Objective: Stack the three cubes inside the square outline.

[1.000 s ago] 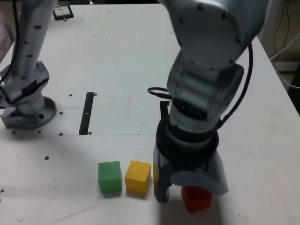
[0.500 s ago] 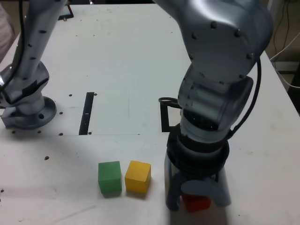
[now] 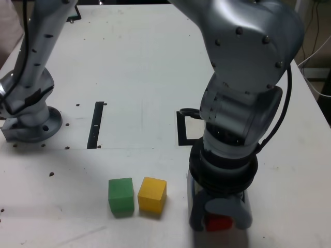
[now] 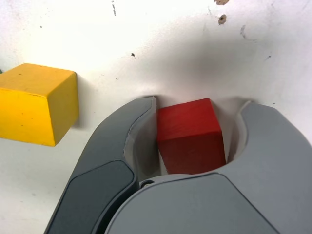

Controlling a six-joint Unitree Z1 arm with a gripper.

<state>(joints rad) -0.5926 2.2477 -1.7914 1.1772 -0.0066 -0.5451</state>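
Note:
The red cube (image 3: pixel 218 223) (image 4: pixel 190 134) rests on the white table near the front edge, between the fingers of my gripper (image 3: pixel 220 225) (image 4: pixel 197 103). The jaws stand close around it: one finger touches one side, and a thin gap shows at the other. The yellow cube (image 3: pixel 152 195) (image 4: pixel 36 102) sits just to the exterior view's left of the gripper, with the green cube (image 3: pixel 121 195) beside it. Behind the gripper lies the square outline (image 3: pixel 181 129), of which my arm hides all but its left edge and one corner.
A thin black strip (image 3: pixel 96 124) lies on the table at the exterior view's left centre. The arm's base (image 3: pixel 31 124) stands at the far left. Cables (image 3: pixel 310 57) hang off the table's right edge.
The gripper has shifted to the exterior view's right and come down over the red cube. Its jaws have narrowed from wide apart to close around the cube.

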